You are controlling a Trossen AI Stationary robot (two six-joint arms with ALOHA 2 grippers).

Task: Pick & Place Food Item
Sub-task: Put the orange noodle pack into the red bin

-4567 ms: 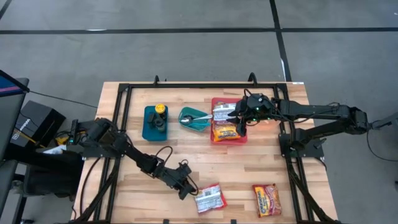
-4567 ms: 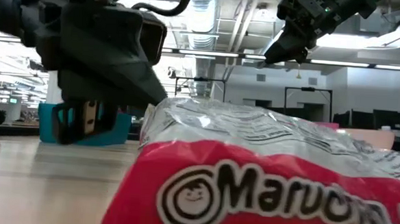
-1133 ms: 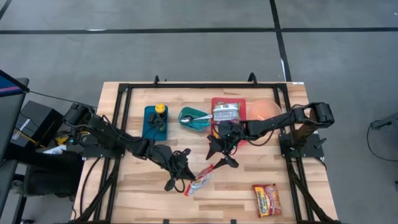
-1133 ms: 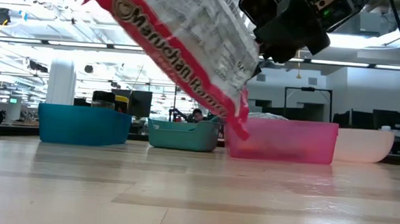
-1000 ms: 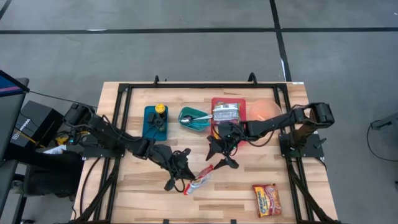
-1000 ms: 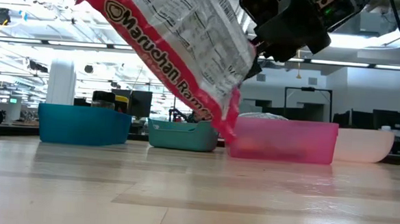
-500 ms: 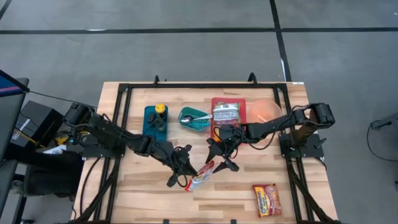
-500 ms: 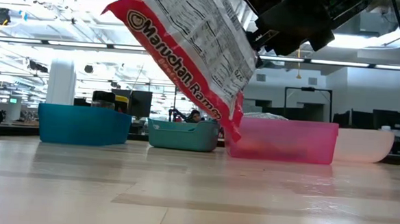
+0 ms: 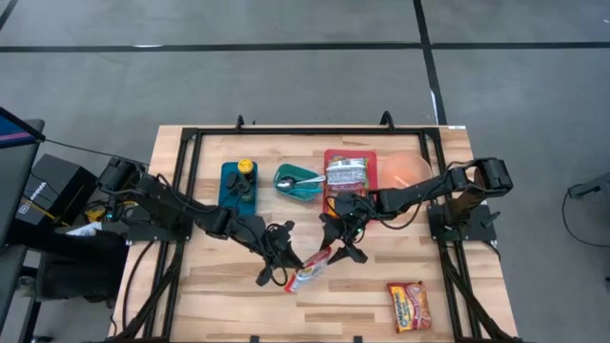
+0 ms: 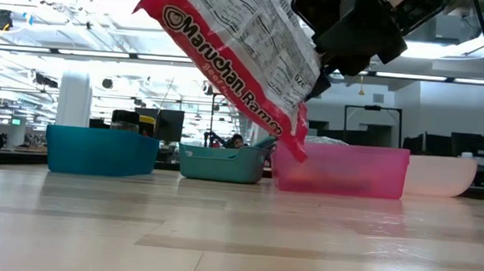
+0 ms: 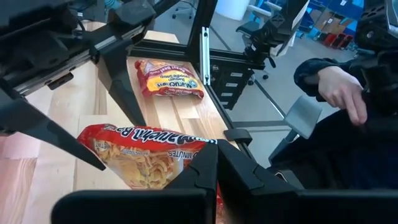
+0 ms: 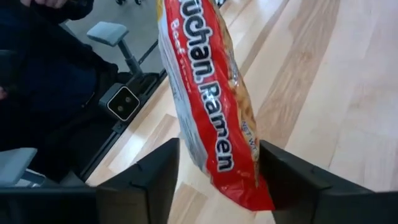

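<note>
A red-and-white ramen packet (image 9: 311, 269) hangs above the table's middle, tilted in the low view (image 10: 246, 53). My left gripper (image 9: 289, 271) is shut on its left end. My right gripper (image 9: 341, 245) stands open at the packet's other end, one finger (image 12: 155, 177) on each side of the packet (image 12: 211, 106); whether they touch it I cannot tell. Behind it stands a pink bin (image 9: 331, 208) with another packet (image 9: 346, 171) inside. A third packet (image 9: 408, 305) lies flat near the front right. My left gripper pinches the packet's sealed end edge (image 11: 200, 148) between its two fingers, coming from the table's left and slanting a little downward. The packet is lifted clear of the table, turned on edge and sloping down toward the pink bin.
A blue bin (image 9: 238, 188) with a yellow-topped item, a teal bin (image 9: 298, 183) and an orange bowl (image 9: 405, 170) line the far side beside the pink bin. Black frame rails (image 9: 186, 191) run along the table's sides. A person's hand (image 11: 339, 87) shows beyond the table.
The packet in my left gripper has swung a little toward the right gripper and the pink bin. It stays lifted clear, and its lower end now hangs in front of the bin's left wall.
</note>
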